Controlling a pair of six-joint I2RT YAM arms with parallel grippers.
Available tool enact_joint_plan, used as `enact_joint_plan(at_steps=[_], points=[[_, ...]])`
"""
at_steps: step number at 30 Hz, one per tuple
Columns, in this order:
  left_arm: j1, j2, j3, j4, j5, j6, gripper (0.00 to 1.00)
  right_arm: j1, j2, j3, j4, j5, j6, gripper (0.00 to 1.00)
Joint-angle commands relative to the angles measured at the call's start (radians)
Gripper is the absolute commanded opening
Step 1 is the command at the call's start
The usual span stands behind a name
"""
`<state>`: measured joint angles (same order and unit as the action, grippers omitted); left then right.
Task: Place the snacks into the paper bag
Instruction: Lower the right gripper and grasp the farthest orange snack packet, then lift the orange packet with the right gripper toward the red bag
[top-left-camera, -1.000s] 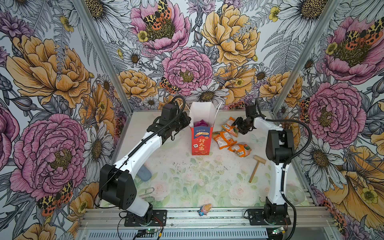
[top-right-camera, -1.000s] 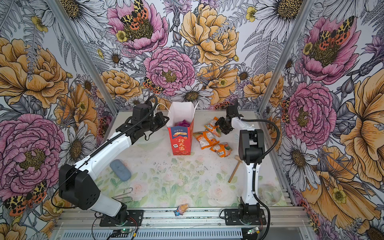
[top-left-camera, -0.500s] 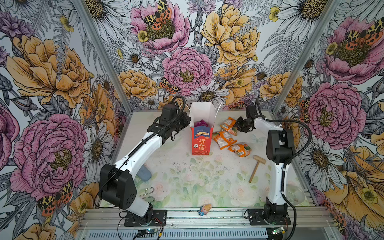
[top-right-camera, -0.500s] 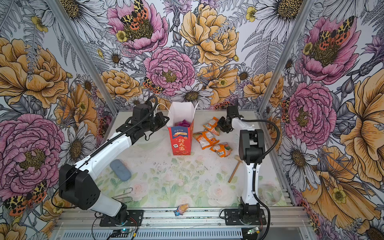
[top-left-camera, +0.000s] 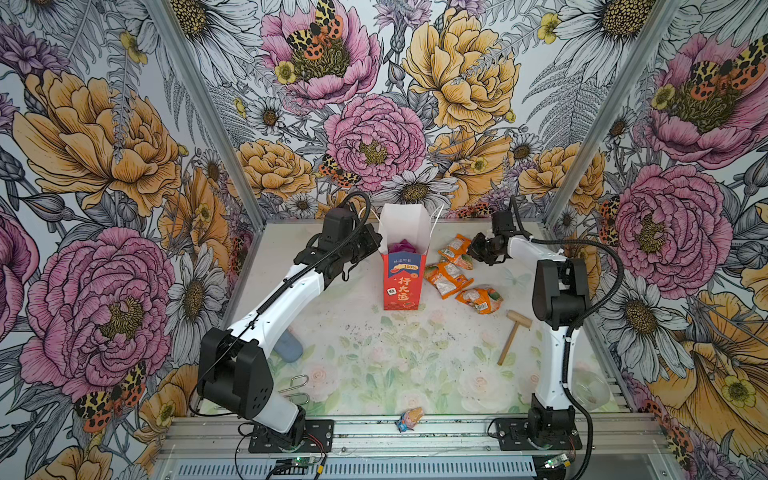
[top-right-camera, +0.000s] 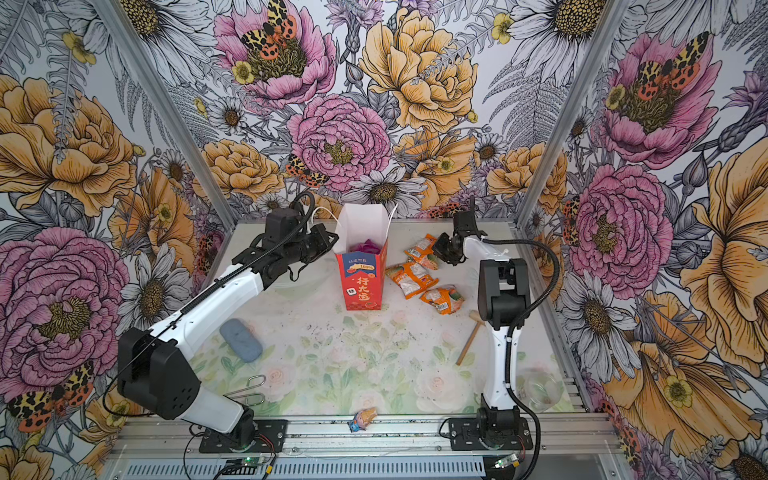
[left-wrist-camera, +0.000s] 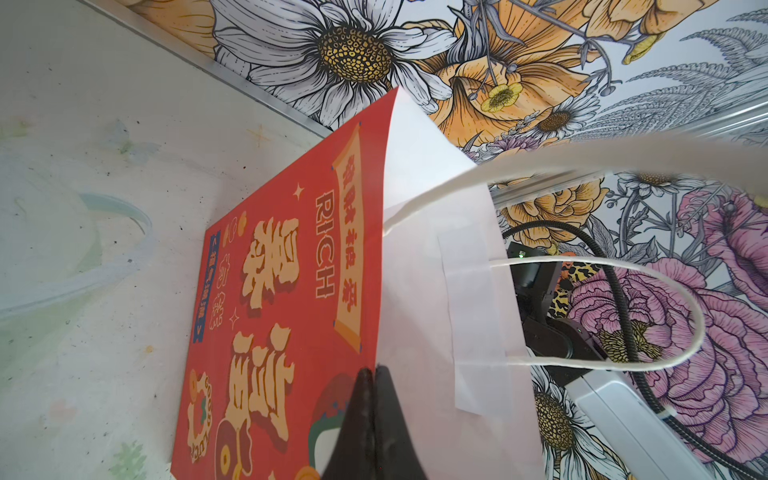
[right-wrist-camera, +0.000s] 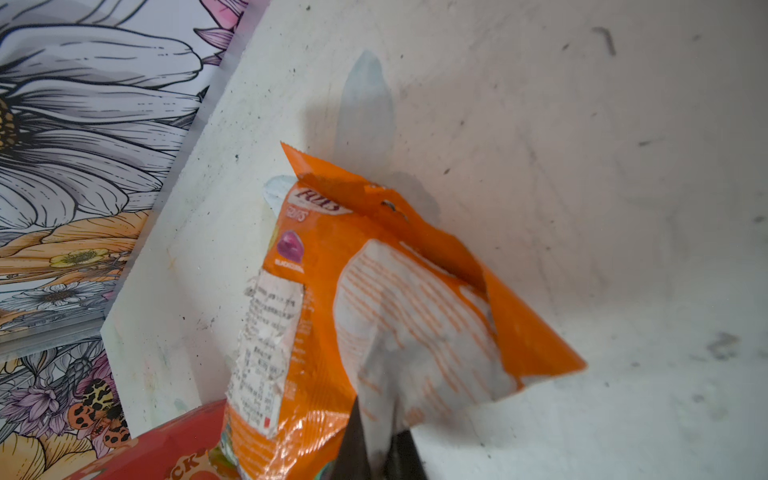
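R gripper: fingers pinch the white-panel edge of the back orange packet. Rest of the packet sticks out fwd of the tips, over the table. In both top views it's right of the bag, farthest back. Middle packet and front packet lie loose beside it.

L gripper: fingers pressed tight on the bag rim, red outside, white inside. Purple packet sits inside the bag.

Vs 1 s ago: R jaws have closed down. Packets, bag and L arm in same spots.
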<state>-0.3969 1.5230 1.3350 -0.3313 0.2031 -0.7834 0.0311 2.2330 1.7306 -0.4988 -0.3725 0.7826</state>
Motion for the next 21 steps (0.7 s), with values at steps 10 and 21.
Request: enact_joint_plan(at_steps=[10, 21], points=[[0.011, -0.006, -0.005, 0.062, 0.026, -0.01, 0.0, -0.009, -0.108, -0.099, 0.132, -0.075, -0.103, 0.0], [0.017, -0.014, -0.021, 0.069, 0.029, -0.01, 0.0, -0.025, -0.162, -0.151, 0.207, -0.162, -0.136, 0.0]])
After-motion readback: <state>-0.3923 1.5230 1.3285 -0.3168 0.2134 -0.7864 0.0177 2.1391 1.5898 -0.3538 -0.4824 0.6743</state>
